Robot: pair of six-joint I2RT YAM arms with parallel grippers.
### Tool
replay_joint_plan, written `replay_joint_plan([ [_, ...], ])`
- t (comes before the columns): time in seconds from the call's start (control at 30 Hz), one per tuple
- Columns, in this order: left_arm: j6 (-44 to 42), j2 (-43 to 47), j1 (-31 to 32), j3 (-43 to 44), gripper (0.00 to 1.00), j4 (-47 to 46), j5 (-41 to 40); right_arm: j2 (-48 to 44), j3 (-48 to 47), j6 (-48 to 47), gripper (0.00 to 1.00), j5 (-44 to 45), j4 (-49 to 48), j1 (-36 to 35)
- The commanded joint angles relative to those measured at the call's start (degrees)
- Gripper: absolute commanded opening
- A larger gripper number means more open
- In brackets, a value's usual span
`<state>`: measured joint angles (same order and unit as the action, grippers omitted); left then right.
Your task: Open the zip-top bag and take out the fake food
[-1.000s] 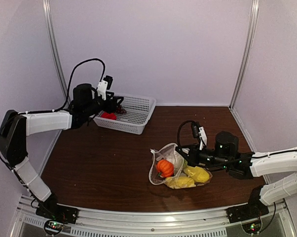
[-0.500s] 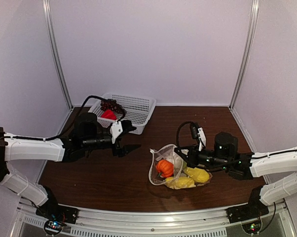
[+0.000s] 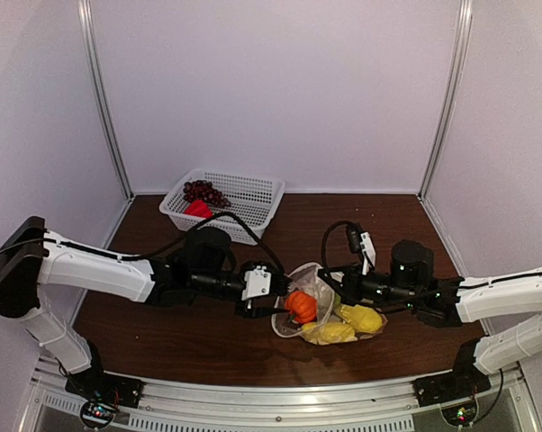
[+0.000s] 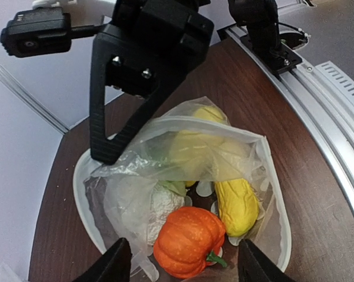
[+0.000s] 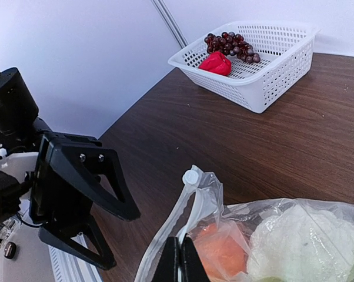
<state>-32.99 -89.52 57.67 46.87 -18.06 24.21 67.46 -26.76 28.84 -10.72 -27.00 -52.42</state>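
- Left tool (image 3: 280, 300): fingers spread wide at the mouth of the zip-top bag (image 4: 265, 176), either side of the orange piece (image 4: 186, 241); contact unclear.
- Right tool (image 5: 178, 258): pinched closed on the bag's rim.
- Yellow pieces (image 4: 236, 202) blur behind plastic.
- Bag lies on the mid tabletop (image 3: 163, 333), bare wood around it; basket (image 3: 253, 193) well apart by the back wall.

We see the zip-top bag (image 4: 267, 170) mouth gaping toward the spread left tool (image 4: 186, 264); the orange piece (image 4: 189, 241) crowds the entry, and the right tool (image 5: 178, 258) pinches the far rim.
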Motion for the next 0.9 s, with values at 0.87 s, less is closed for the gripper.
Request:
replay_joint_plan([
  [0.87,-16.84,-24.69,2.19,21.95,0.67,21.28,-9.57,-0.91,-0.4,0.31,0.0,-0.95,0.14,-0.4],
])
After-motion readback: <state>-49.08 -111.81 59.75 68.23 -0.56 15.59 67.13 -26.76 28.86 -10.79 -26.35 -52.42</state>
